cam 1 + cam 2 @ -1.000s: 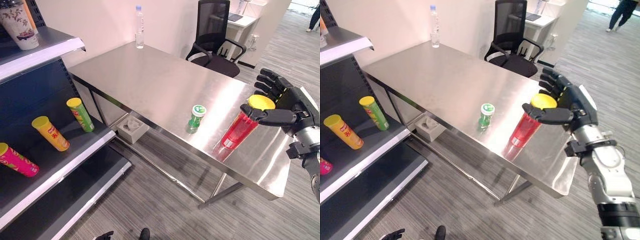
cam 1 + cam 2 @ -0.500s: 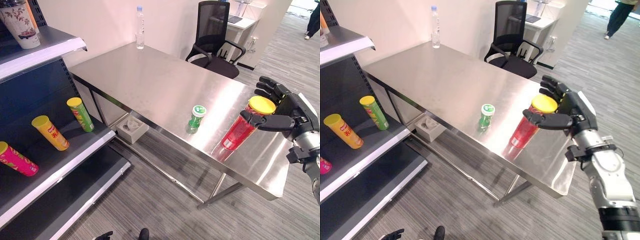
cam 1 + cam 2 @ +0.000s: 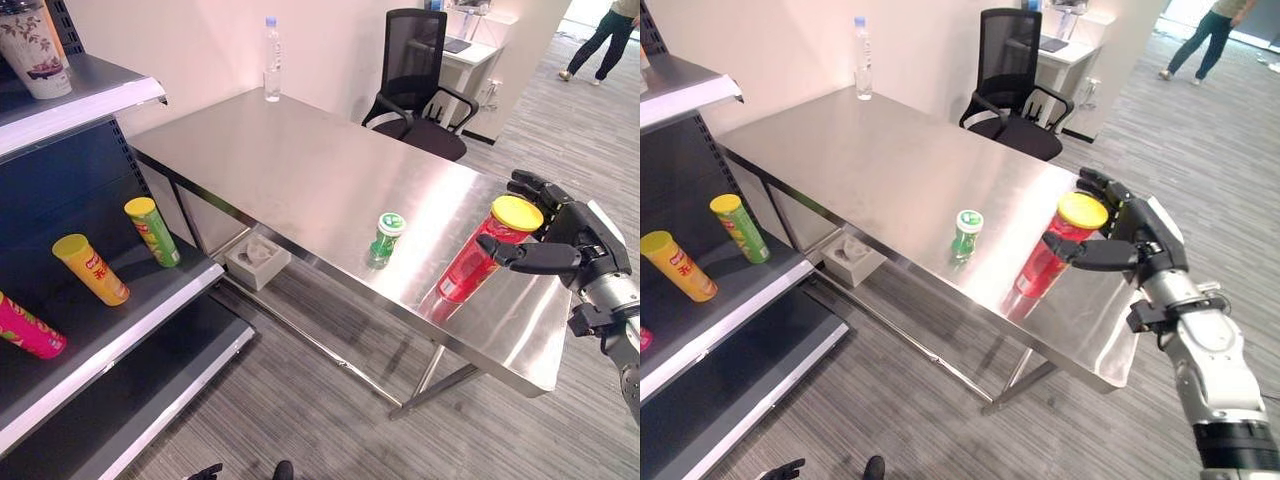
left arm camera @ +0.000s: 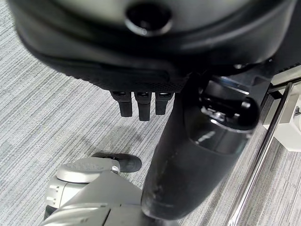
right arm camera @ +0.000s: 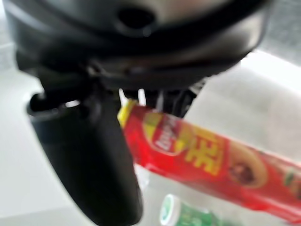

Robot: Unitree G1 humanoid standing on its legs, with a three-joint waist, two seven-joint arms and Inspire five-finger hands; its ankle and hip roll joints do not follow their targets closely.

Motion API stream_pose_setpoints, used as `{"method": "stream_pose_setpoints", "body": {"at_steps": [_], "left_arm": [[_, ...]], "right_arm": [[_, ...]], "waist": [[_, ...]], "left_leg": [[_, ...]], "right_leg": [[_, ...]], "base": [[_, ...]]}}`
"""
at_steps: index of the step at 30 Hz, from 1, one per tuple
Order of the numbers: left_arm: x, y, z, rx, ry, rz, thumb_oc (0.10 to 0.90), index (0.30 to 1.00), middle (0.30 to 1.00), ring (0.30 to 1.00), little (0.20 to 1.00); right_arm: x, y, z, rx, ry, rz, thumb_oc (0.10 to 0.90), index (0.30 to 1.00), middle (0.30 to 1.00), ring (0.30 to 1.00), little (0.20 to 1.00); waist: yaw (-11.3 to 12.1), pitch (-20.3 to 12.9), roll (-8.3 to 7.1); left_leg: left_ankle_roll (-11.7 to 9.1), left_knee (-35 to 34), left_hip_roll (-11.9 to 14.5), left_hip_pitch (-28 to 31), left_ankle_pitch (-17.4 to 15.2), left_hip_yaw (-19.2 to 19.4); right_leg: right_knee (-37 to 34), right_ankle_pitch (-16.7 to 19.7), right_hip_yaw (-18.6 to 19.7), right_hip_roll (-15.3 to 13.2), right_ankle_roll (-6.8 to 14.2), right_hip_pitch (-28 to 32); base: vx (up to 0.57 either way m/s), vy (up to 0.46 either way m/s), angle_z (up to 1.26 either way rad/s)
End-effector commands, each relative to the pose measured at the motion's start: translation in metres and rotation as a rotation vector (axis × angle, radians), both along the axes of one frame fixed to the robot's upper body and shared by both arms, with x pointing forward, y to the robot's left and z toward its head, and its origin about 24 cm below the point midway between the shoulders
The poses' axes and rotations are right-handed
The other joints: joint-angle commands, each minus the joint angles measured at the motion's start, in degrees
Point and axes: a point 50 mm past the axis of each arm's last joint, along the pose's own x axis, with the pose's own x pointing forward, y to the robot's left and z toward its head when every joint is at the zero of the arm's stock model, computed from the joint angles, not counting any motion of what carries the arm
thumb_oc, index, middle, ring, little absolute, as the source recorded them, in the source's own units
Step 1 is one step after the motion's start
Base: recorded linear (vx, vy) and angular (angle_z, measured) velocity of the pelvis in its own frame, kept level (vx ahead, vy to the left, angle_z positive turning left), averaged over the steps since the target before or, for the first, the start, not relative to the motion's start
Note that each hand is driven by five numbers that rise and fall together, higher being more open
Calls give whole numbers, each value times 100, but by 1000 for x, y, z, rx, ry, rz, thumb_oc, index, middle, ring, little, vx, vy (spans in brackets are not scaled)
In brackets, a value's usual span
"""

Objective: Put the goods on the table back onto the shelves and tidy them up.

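A red tube can with a yellow lid point(image 3: 478, 262) stands upright on the steel table point(image 3: 300, 170) near its right end. My right hand point(image 3: 575, 245) is open around the can's top, thumb stretched across the front just under the lid and fingers point(image 3: 530, 187) straight behind it. The right wrist view shows the red can point(image 5: 211, 160) lying between thumb and fingers. A small green bottle point(image 3: 382, 238) with a white-green cap stands left of the can. My left hand point(image 4: 141, 47) hangs open over the carpet floor.
The shelf unit point(image 3: 150, 320) at left holds a green can point(image 3: 152, 230), a yellow can point(image 3: 90, 268) and a pink can point(image 3: 30, 328); a cup point(image 3: 35, 55) sits on its upper board. A water bottle point(image 3: 271, 58) stands at the table's far corner, an office chair point(image 3: 420, 85) behind, a tissue box point(image 3: 255, 260) underneath.
The right hand has come down and closer round the red can's top, its thumb now just under the lid. The whole view has shifted a little.
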Motion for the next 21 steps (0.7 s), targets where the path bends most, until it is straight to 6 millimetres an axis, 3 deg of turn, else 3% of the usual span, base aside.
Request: {"method": "stream_pose_setpoints", "body": {"at_steps": [1,5,6,21], "left_arm": [[17,-3,2,-16,-33,-62,800,900,900,900,900],[17,-3,2,-16,-33,-62,800,900,900,900,900],[18,-2,2,-14,-35,-58,800,900,900,900,900],[14,-1,2,-10,-25,-47,800,900,900,900,900]], "right_arm": [[1,-3,49,-52,-202,0,494,441,441,441,441],[1,-3,49,-52,-202,0,494,441,441,441,441],[2,-6,46,-54,-184,-17,400,300,300,300,300],[5,2,50,-1,-247,-4,400,300,300,300,300]], "waist": [[277,-242,106],[277,-242,106],[278,-233,96],[319,-225,97]], "left_leg": [[-365,47,314,443,-868,260],[-365,47,314,443,-868,260],[-366,47,319,445,-865,263],[-359,47,319,458,-871,235]], "right_leg": [[37,18,-16,-123,518,-176],[37,18,-16,-123,518,-176],[37,20,-18,-122,519,-173],[37,13,-55,-126,511,-167]], "base": [[0,0,0],[0,0,0],[0,0,0],[0,0,0]]}}
